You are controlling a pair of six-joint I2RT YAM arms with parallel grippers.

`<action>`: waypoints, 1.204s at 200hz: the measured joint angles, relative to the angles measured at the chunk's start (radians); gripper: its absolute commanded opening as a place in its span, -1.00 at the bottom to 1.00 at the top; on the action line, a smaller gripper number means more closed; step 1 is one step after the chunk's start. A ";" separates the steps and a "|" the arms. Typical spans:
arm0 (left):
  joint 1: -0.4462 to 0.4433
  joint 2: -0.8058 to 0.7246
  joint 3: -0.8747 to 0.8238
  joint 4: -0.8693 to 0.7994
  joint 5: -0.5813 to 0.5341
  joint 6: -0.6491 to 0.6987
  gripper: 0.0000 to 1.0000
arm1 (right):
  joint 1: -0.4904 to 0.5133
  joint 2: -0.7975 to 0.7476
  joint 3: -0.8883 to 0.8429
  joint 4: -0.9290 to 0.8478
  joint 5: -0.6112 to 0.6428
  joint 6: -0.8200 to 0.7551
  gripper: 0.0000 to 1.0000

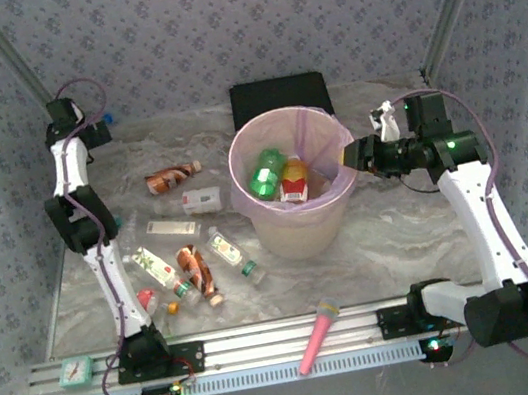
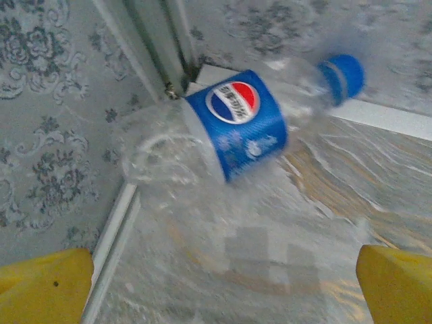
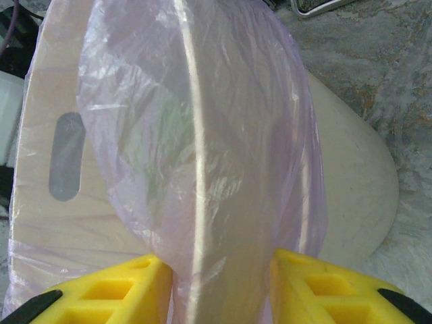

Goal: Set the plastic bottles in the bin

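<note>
Left pincer (image 2: 221,273) was spread wide at the far left corner of the desk (image 1: 402,235), with nothing between its yellow fingers (image 2: 44,287). Just ahead of it a clear Pepsi bottle (image 2: 236,125) with a blue label and blue cap lay on its side on the marbled surface. It was close to the metal frame of the wall, apart from both fingers, and blurred.

Right pincer (image 3: 221,287) was narrow and straddled the right rim of the bin (image 1: 295,228). The pink bag (image 3: 202,135) draped over that rim filled the gap and touched both fingers, so the pincer held the bin by its edge.

The bin stood upright near the middle of the desk. Inside it lay a green bottle (image 1: 265,175) and, beside that, a yellowish bottle (image 1: 292,185) with a red label.

More bottles lay on the desk to the left of the bin:
- a brown bottle (image 1: 172,177) lay farthest back;
- a white bottle (image 1: 202,201) lay just beside the bin;
- a green-labelled clear bottle (image 1: 157,266), a second brown bottle (image 1: 198,272) and a small clear bottle (image 1: 228,249) lay nearer the front;
- a red-capped bottle (image 1: 146,298) lay against the left arm.

A flat black box (image 1: 280,100) sat behind the bin. A pink microphone-shaped stick (image 1: 318,336) lay across the front rail, and a small teal clock (image 1: 73,370) sat at the rail's left end.
</note>
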 measured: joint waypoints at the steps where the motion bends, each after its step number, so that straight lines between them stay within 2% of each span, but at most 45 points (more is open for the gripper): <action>1: 0.001 0.008 0.011 -0.002 0.000 -0.001 0.99 | 0.000 0.000 0.000 0.000 0.000 0.000 -0.15; 23: 0.019 0.103 0.137 -0.017 0.005 -0.008 0.99 | 0.000 0.001 0.011 -0.020 0.000 -0.003 -0.16; 51: 0.030 0.157 0.179 -0.012 0.045 -0.009 0.99 | 0.011 0.008 0.034 -0.042 0.008 -0.003 -0.15; 83: 0.055 0.249 0.282 -0.008 0.188 -0.081 0.96 | 0.051 0.015 0.051 -0.062 0.056 0.013 -0.15; 138: 0.123 0.273 0.283 0.010 0.435 -0.190 0.94 | 0.122 0.030 0.060 -0.084 0.129 0.040 -0.15; 160: 0.097 0.273 0.284 0.040 0.489 -0.200 0.93 | 0.137 0.037 0.068 -0.089 0.151 0.046 -0.15; 200: -0.012 0.273 0.286 0.076 0.574 -0.227 0.93 | 0.152 0.037 0.074 -0.097 0.174 0.048 -0.15; 222: -0.062 0.272 0.286 0.058 0.642 -0.229 0.98 | 0.153 0.037 0.076 -0.097 0.179 0.051 -0.14; 241: -0.069 0.249 0.265 0.007 0.664 -0.211 1.00 | 0.153 0.041 0.076 -0.095 0.179 0.051 -0.15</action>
